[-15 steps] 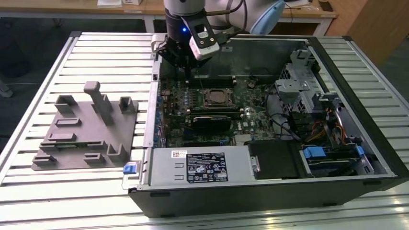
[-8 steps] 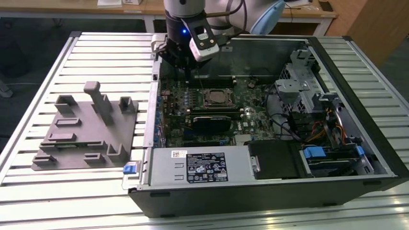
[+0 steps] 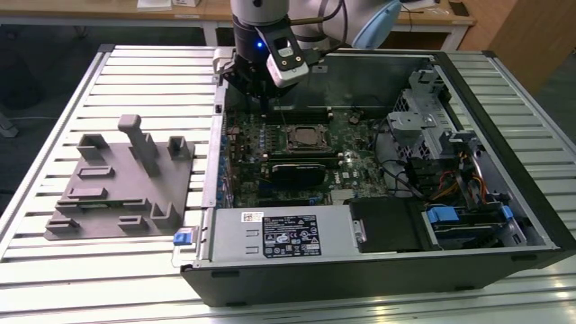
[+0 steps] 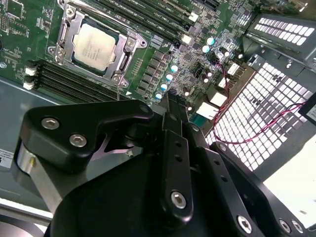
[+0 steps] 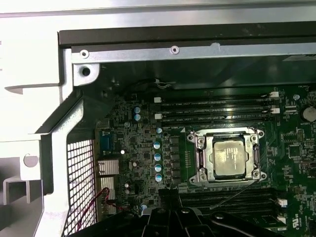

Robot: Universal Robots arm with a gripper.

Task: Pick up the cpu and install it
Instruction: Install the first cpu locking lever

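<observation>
Gripper (image 4: 170, 96) fingers read clenched together, empty, above the green motherboard (image 3: 270, 145). I see the silvery square cpu (image 4: 95, 45) seated in its metal-framed socket (image 5: 228, 155). Slatted aluminium table (image 3: 108, 263) supports the case; wooden desks (image 3: 180, 13) stand behind.

Your gripper (image 4: 170, 98): fingertips pressed together in second wrist view, body cut off by frame edge. In exterior view arm's camera housing (image 3: 288, 59) sits beside fingers; arm (image 3: 261, 17) cropped above. Cpu (image 3: 307, 137) there too small for you to judge seating; socket frame (image 5: 228, 156) overlaps its edges in first wrist view. Case (image 3: 522, 223) corner cropped at exterior view's right.
</observation>
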